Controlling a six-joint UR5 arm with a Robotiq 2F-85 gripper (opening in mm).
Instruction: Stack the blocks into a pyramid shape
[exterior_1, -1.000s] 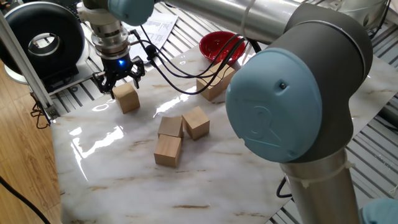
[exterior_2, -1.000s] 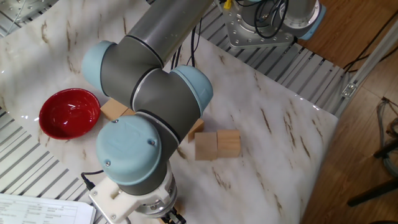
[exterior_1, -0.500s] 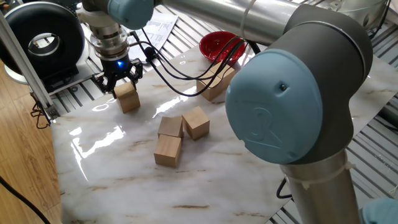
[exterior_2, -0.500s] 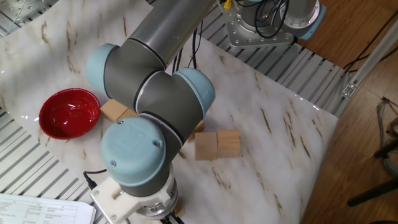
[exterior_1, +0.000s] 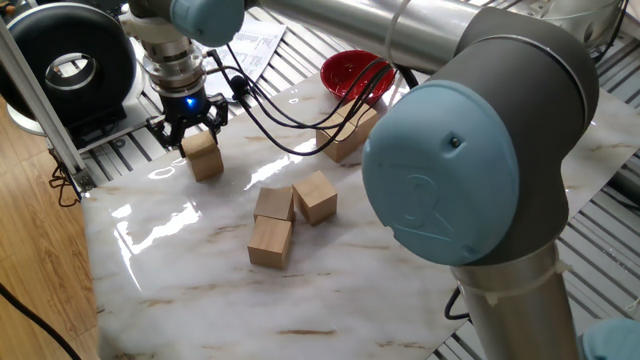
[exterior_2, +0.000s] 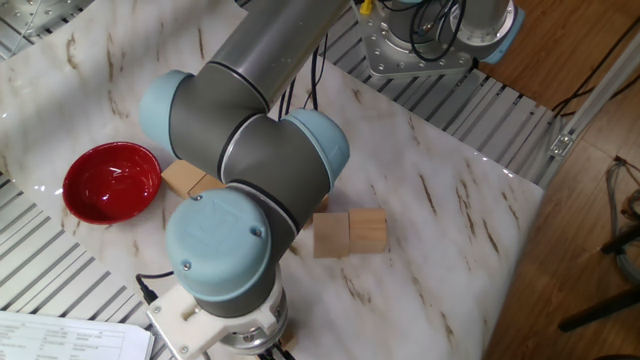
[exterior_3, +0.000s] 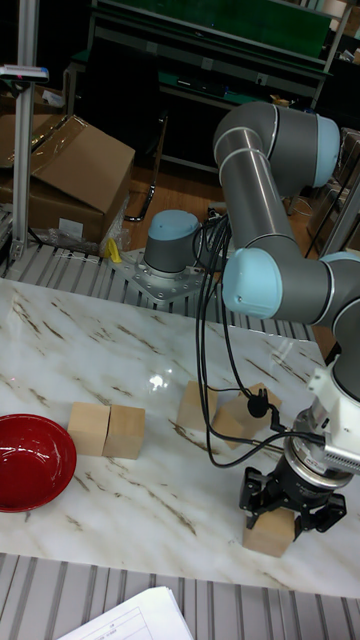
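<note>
The gripper (exterior_1: 190, 135) straddles 1 block (exterior_1: 203, 156) at the desk (exterior_1: 200, 290) edge, fingers spread around its top, grip not yet evidently closed. Close squarely, then lift straight. The tall view shows the fingers flanking it; the other fixed view hides it behind the arm.

The gripper's (exterior_1: 196, 128) fingers (exterior_1: 213, 118) straddle one block (exterior_1: 204, 156) near the marble table's (exterior_1: 180, 260) edge.

Bright light shining from above, glaring white on shiny table (exterior_1: 150, 215); pictures staying sharp, shadows looking soft.
</note>
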